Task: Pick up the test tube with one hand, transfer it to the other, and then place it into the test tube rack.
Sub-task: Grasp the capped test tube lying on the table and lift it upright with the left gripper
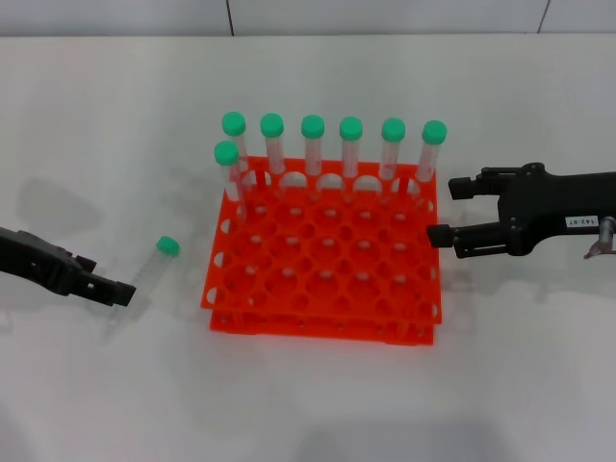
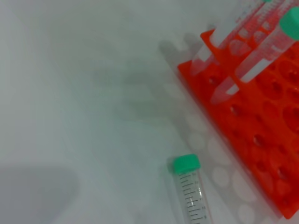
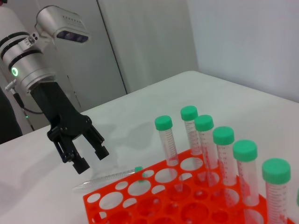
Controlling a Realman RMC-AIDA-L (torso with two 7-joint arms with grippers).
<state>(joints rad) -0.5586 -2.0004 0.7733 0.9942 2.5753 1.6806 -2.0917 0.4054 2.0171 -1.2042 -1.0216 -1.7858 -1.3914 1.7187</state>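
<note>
The test tube (image 1: 149, 276) lies flat on the desk (image 1: 308, 395) just beyond the released left end effector (image 3: 89, 158), between it and the test tube rack (image 1: 327, 279). The right end effector (image 1: 445, 212), also released, hovers beside the rack's opposite edge; 7 capped tubes (image 1: 351, 144) stand along its back and back-left.

The right gripper (image 1: 441, 212), at the right edge of the head view, carries a small white label (image 1: 578, 222) whose printed characters are too small to read. The test tube (image 2: 192, 195), at the bottom of the left wrist view, bears black graduation marks with illegible numerals.
</note>
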